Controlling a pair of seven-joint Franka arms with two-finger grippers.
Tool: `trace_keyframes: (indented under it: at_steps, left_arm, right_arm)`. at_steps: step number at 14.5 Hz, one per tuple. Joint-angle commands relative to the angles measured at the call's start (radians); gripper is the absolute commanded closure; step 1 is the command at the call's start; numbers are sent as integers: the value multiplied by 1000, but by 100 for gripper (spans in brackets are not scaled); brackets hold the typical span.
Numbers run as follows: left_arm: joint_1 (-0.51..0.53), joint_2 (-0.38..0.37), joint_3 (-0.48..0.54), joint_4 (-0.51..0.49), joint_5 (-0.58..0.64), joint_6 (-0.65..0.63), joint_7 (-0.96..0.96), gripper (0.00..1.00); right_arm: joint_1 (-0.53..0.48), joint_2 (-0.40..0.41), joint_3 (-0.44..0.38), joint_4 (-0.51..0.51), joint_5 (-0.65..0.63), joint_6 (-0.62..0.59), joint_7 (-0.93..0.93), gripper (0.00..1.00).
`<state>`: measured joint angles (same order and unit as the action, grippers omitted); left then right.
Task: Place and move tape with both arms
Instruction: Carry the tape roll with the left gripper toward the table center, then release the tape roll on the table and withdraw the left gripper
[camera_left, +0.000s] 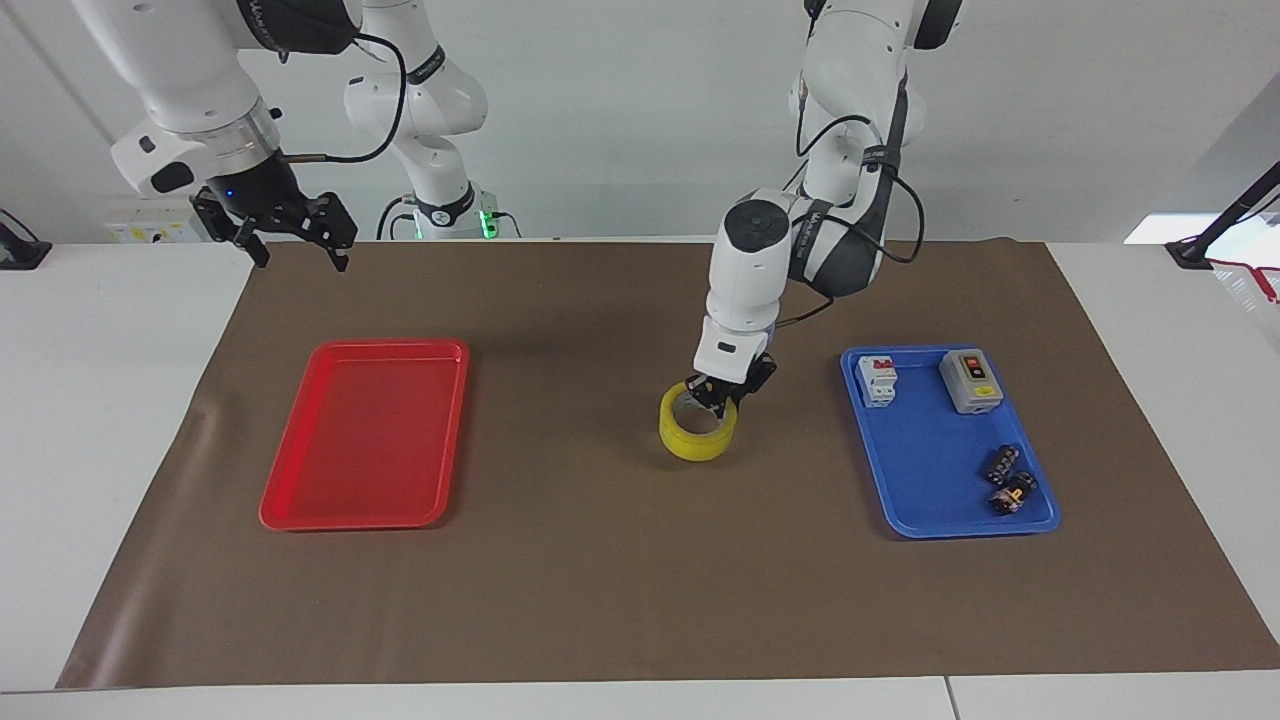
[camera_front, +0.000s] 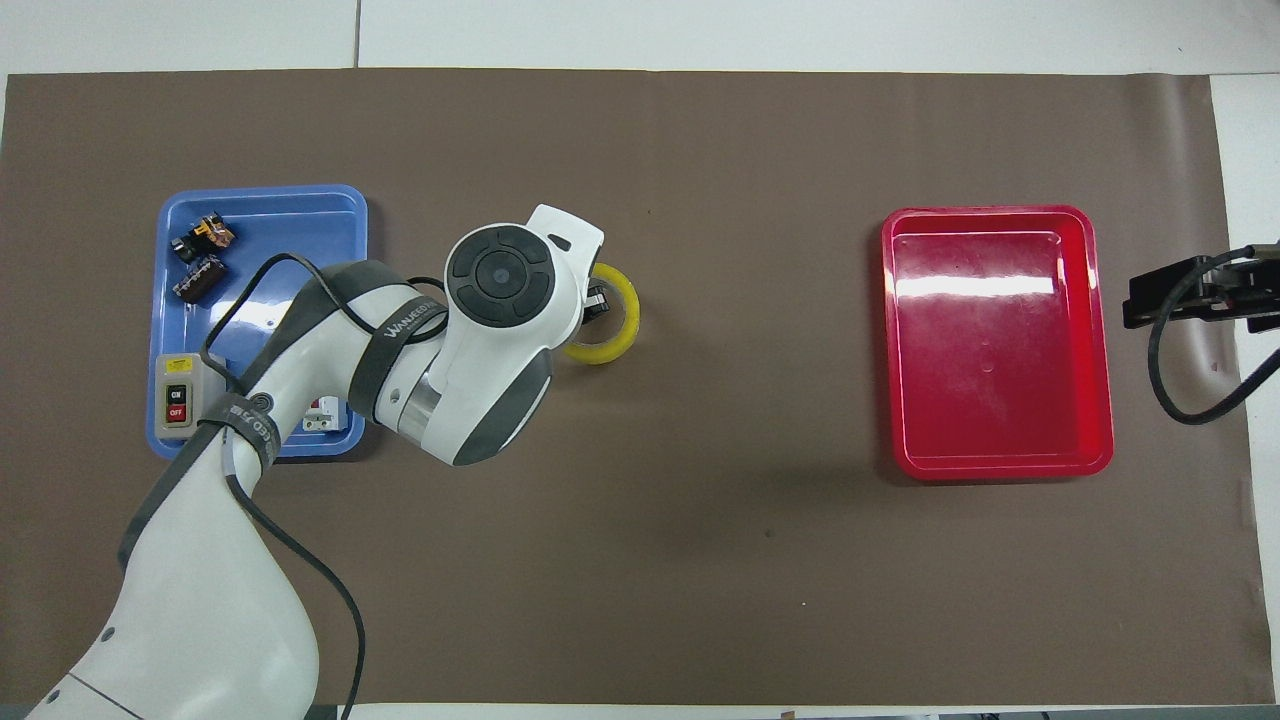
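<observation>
The tape (camera_left: 695, 440) is a yellow roll in the middle of the brown mat, between the two trays; it also shows in the overhead view (camera_front: 618, 335). My left gripper (camera_left: 722, 396) is shut on the roll's rim, one finger inside the ring. I cannot tell whether the roll rests on the mat or hangs just above it. In the overhead view the left gripper (camera_front: 597, 300) is mostly hidden under its wrist. My right gripper (camera_left: 303, 256) is open and empty. It waits in the air over the mat's edge at the right arm's end, and shows at the overhead view's edge (camera_front: 1180, 295).
A red tray (camera_left: 365, 346) (camera_front: 1000, 212) lies at the right arm's end. A blue tray (camera_left: 930, 470) (camera_front: 290, 250) at the left arm's end holds a grey switch box (camera_left: 970, 381) (camera_front: 180, 397), a circuit breaker (camera_left: 880, 381) and small black parts (camera_left: 1008, 480) (camera_front: 200, 262).
</observation>
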<state>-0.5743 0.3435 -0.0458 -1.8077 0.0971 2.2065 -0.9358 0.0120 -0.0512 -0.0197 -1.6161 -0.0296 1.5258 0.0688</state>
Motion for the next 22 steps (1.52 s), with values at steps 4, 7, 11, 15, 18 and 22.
trace_keyframes:
  at_steps: [4,7,11,15,18,22]
  left_arm:
    - [-39,28,14,-33,36,48,-41,84]
    - [-53,23,14,-52,36,59,-34,5]
    - [-35,-21,12,-48,36,50,-15,0]
    - [71,-109,9,-52,30,-11,110,0]
    - [149,-173,7,-52,4,-108,269,0]
    - [276,-260,11,-42,-100,-218,521,0]
  right_arm:
    - [-18,-12,6,-22,7,20,-29,0]
    - [-17,-16,6,-33,7,33,-44,0]
    - [-18,-16,6,-34,5,34,-60,0]
    - [-17,-16,6,-34,5,34,-60,0]
    - [-18,-18,7,-41,5,34,-61,0]
    - [6,-33,20,-80,-1,74,-63,0]
